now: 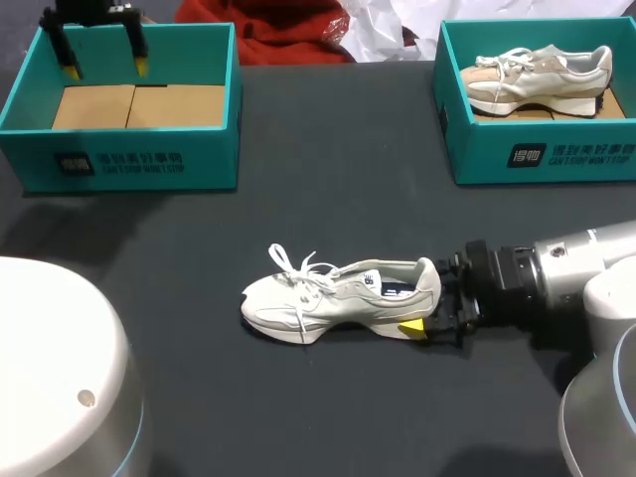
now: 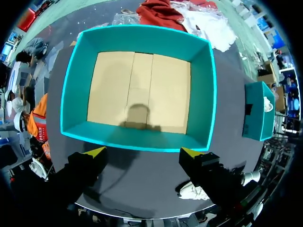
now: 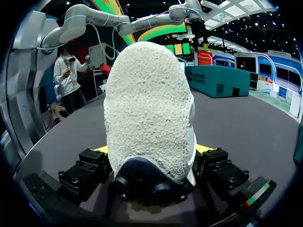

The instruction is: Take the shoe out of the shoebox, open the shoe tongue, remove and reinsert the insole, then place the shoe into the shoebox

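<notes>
1. Left gripper [image 1: 102,50]: hangs over the far side of the left shoebox [image 1: 139,164], released, with its yellow tips wide apart and nothing between them. It is moving here, probably to stay clear of the work, ready for tongue and insole duty.

2. Left shoebox: teal, at the counter's [image 1: 328,199] far left, with no shoe in it. Judged to be the box the shoe goes back into at the end.

3. Shoe [image 1: 328,296]: cream-white with loose white laces, out of the box and standing on its sole at mid-counter, well apart from both boxes. Its long axis runs across the counter, toe to the left and heel to the right, mouth upward. That suits access to the tongue from above.

4. Right gripper [image 1: 432,308]: low at the counter, clenched on the shoe's heel from both sides. The wrist view shows the heel filling the space between the fingers. The hold seems meant to steady the shoe.

5. Right shoebox [image 1: 537,154]: teal, at the far right, holding a second shoe [image 1: 537,75] with its toe to the left.
</notes>
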